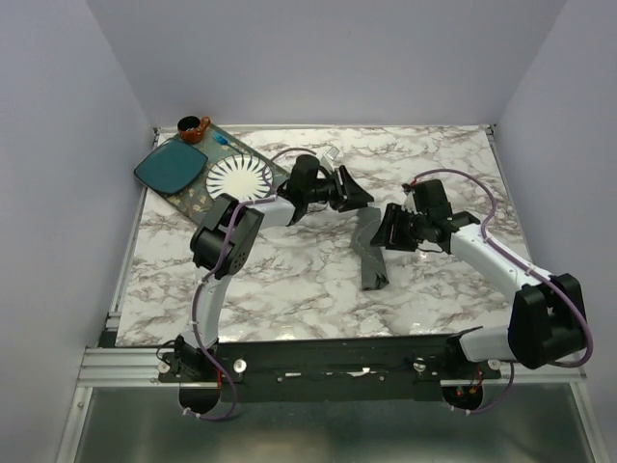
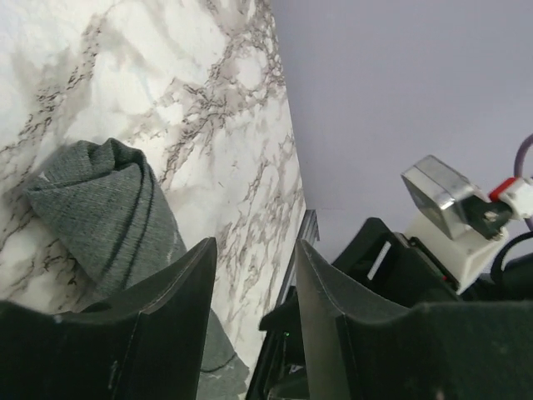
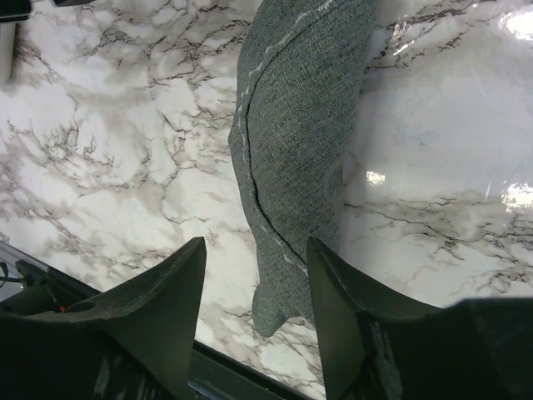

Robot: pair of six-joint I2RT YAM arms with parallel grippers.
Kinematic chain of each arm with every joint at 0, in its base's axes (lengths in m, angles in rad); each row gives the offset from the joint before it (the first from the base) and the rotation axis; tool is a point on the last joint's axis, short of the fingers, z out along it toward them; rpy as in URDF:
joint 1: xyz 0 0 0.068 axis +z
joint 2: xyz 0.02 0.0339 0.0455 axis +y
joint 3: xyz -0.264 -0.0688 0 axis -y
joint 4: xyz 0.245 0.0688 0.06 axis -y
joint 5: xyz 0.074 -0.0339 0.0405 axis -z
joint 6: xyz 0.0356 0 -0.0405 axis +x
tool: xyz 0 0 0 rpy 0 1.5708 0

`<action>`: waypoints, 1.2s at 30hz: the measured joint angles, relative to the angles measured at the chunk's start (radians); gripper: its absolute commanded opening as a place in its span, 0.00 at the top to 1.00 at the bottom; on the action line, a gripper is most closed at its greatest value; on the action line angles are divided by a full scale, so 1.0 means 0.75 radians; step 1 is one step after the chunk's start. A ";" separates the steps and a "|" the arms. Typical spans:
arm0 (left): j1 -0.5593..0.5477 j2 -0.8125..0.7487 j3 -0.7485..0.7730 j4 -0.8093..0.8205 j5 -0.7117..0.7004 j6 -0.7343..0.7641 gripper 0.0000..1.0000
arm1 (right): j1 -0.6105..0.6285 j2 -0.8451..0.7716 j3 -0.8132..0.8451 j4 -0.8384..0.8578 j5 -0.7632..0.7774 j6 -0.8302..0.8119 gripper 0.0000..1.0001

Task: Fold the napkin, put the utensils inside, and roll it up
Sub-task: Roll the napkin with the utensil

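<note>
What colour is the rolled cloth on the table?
The soft rolled napkin is dark grey; right wrist view.

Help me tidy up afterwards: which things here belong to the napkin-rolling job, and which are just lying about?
Belong to the job: the napkin, rolled up mid-table; the left gripper and right gripper, both open near it. The utensils are not visible.

Lying about: the teal square plate and white ribbed plate on a tray; a brown cup at its far corner.
</note>
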 measured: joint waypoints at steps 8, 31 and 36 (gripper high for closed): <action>0.003 -0.307 -0.127 -0.323 -0.128 0.250 0.90 | -0.007 0.035 0.027 -0.005 0.004 -0.015 0.32; -0.141 -0.249 -0.170 -0.813 -0.389 0.570 1.00 | -0.076 0.100 0.056 -0.009 0.006 -0.017 0.31; -0.147 -0.215 -0.144 -0.816 -0.391 0.572 1.00 | -0.077 0.100 0.056 -0.009 0.006 -0.018 0.31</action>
